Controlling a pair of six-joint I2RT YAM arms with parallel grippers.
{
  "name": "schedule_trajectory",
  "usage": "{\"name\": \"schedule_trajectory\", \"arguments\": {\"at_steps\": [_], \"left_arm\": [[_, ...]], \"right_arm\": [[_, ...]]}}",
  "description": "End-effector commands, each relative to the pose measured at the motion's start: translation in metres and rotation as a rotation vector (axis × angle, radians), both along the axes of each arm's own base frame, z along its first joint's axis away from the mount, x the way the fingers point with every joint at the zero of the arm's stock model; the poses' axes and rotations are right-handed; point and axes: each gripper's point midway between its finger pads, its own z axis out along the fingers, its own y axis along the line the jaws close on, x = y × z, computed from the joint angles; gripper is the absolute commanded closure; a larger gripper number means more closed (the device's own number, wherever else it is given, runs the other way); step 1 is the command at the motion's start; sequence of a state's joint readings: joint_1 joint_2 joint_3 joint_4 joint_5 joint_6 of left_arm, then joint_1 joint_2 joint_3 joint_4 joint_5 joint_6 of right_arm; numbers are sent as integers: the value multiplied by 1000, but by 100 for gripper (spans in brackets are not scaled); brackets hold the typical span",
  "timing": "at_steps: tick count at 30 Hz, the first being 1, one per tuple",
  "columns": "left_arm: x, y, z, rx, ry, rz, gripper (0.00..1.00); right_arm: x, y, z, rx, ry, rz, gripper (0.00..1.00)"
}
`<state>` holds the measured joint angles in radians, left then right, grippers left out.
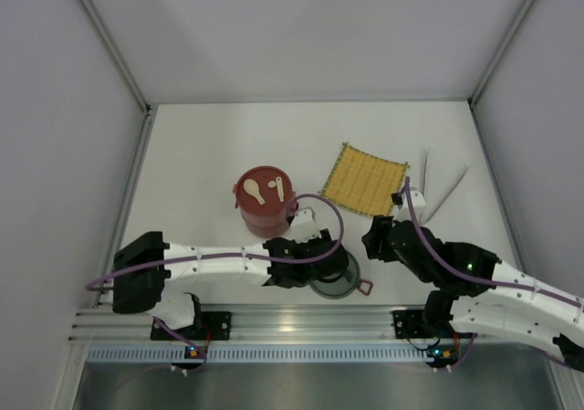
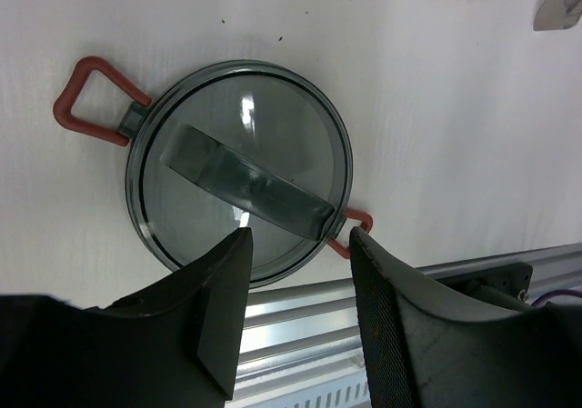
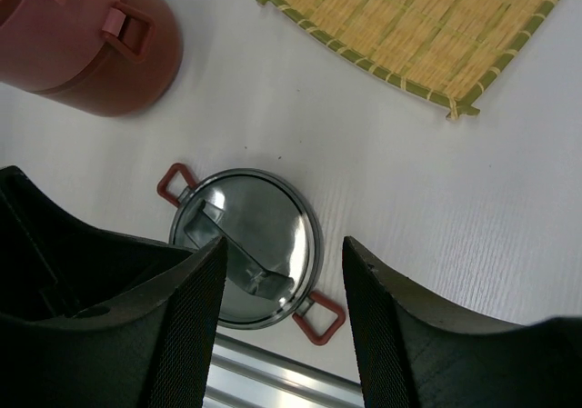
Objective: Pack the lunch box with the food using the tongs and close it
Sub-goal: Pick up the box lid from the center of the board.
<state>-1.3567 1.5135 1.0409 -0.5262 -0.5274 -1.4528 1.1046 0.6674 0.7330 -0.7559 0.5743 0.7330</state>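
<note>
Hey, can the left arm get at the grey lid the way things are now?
Probably yes. The left gripper hangs open right over the grey lid, which lies by itself on the table with its strap handle facing up. Nothing sits between them.

Bright, even light, soft shadows, white glare spots on the grey domed lid (image 2: 241, 176).
</note>
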Motion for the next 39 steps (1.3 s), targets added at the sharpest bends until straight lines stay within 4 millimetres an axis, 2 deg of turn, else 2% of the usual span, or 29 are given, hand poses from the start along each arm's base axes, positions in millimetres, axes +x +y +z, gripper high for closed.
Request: {"name": "schedule_trajectory", "arguments": {"at_steps": [1,6,8,10,12,13,15,16,18,21,23,25,26,28,29,32,33,36,37,39], "left_arm": [[4,-5,-1,-62,21,104,48],[-1,-7,-6,-100,57,171,45],[-2,-7,-8,-99,68,184,44],[0,-3,-6,-94,55,194,44],[3,6,4,-92,32,203,44],[7,10,18,-106,-3,205,44],[10,19,29,-81,-42,192,44],[15,19,48,-103,-73,201,44],[18,20,65,-85,-117,166,44],[24,29,95,-60,-176,149,45],[30,47,115,-44,-234,175,45],[34,61,140,-66,-291,176,44],[36,71,146,-44,-313,184,44],[44,89,178,-53,-387,223,39],[48,104,185,-1,-429,237,36],[52,130,233,-27,-509,261,30],[53,133,239,-16,-526,255,29],[54,158,272,-38,-587,266,29],[54,164,277,-27,-604,259,29],[53,172,291,-54,-626,262,29]], "right_arm": [[-4,0,12,29,-15,22,47],[-6,-2,13,40,-18,20,46],[-8,3,11,46,-13,49,46],[-9,10,6,35,-3,81,46],[-11,16,3,28,0,121,47],[-11,17,2,28,-5,133,47],[-13,17,7,58,-22,143,47],[-14,18,9,71,-28,155,47],[-17,22,14,93,-35,189,47],[-22,30,8,61,-20,256,46],[-27,38,-4,22,11,316,46],[-28,48,-7,10,14,359,46],[-30,54,-15,-9,36,388,46],[-27,65,-19,-14,32,411,45],[-26,69,-27,-46,45,428,45],[-21,82,-38,-90,41,469,44],[-19,84,-41,-102,38,478,44],[-13,93,-46,-160,22,515,42],[-10,96,-43,-174,5,527,42],[-8,98,-48,-209,10,546,42]]}}
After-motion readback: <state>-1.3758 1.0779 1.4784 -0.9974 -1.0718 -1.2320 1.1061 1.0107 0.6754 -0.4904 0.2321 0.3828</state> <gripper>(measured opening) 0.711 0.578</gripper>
